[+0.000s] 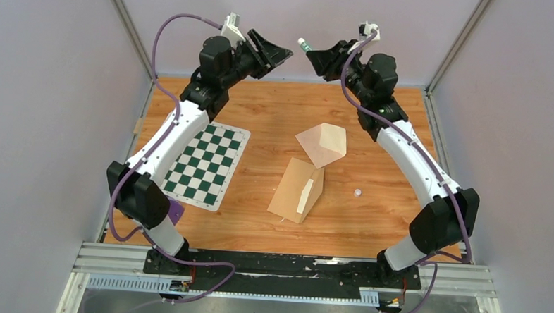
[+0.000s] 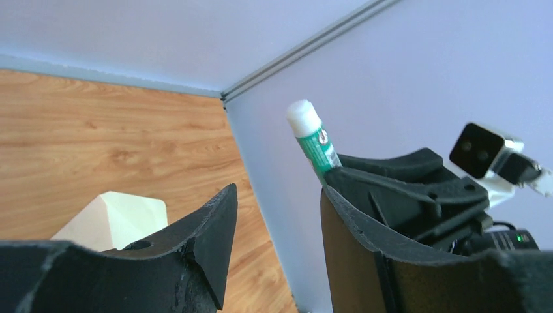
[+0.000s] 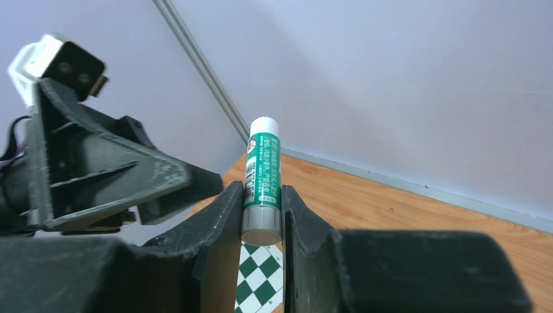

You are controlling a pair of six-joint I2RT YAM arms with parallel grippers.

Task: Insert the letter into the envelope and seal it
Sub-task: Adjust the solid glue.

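Top external view: noted letter (image 1: 322,144) creased and half tented on mid tabletop (image 1: 276,103), border print too small to make out, near corner meeting far edge of tan envelope (image 1: 290,192). Along envelope's folded side, cream strip (image 1: 305,196). Small white cap-like piece (image 1: 357,192) right of envelope, apart. Checkered mat (image 1: 207,164) at left. Right jaws clamped on green glue stick (image 3: 263,176), high over far edge; left jaws apart, empty, facing its tip.

Right gripper (image 3: 262,195) clamping green glue stick (image 3: 263,173), checkered mat (image 3: 256,279) below
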